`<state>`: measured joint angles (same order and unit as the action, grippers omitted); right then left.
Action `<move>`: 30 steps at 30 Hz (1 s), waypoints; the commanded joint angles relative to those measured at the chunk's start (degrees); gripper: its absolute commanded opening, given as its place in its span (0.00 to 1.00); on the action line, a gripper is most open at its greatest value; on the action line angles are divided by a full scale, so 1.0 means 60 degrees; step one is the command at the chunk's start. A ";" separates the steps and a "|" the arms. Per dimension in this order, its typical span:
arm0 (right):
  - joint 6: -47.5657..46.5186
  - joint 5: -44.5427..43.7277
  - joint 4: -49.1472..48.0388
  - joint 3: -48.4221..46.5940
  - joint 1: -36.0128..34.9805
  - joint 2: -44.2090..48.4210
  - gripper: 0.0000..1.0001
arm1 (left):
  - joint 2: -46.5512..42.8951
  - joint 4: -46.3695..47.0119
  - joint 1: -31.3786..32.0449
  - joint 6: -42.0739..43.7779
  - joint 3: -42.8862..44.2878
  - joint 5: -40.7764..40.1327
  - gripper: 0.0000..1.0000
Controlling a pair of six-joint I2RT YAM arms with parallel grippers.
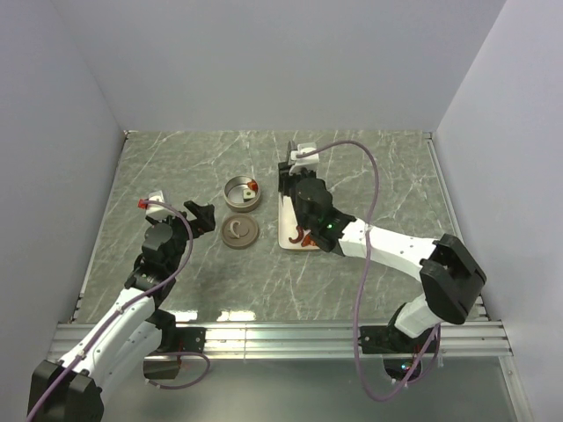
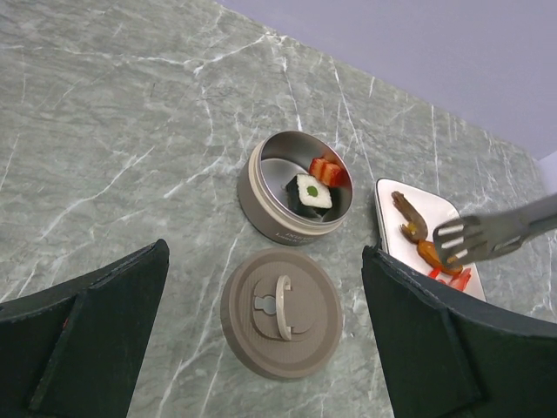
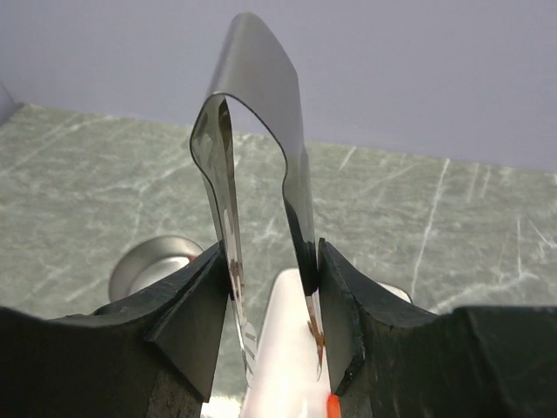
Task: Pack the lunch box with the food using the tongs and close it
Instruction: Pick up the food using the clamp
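Observation:
The lunch box (image 2: 296,187) (image 1: 243,192) stands open on the table, with a red piece (image 2: 329,169) and a dark-and-white cube (image 2: 311,192) of food inside. Its brown lid (image 2: 281,312) (image 1: 239,231) lies flat just in front of it, handle up. My left gripper (image 2: 265,279) (image 1: 201,215) hovers open to the left of the lid, holding nothing. My right gripper (image 3: 270,305) (image 1: 297,195) is shut on the tongs (image 3: 261,165). The tong tips (image 2: 466,242) hang over the white plate (image 2: 435,209) beside a brown shrimp-shaped piece (image 2: 409,216) and an orange piece (image 2: 429,253).
The white plate (image 1: 288,230) lies right of the lid, with red bits (image 1: 304,236) at its near end. Grey walls close off the far side and both sides of the marble table (image 1: 176,167). A metal rail (image 1: 281,334) runs along the near edge.

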<state>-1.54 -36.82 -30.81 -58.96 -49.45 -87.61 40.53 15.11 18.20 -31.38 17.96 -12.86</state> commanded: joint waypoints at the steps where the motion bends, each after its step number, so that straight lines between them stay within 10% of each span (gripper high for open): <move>1: 0.0242 -0.0382 -0.0169 0.0595 0.0039 0.0583 0.50 | 0.0012 0.0279 -0.0030 -0.0161 -0.0019 0.0137 0.99; 30: 0.1429 -0.1085 0.0403 0.2371 -0.1001 0.1376 0.47 | 0.1227 0.1143 -0.0030 0.0146 0.0333 0.0547 0.99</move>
<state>6.33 -40.07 -26.94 -44.40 -55.13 -78.24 47.51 18.55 18.20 -31.09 17.98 -10.50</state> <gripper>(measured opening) 0.469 0.994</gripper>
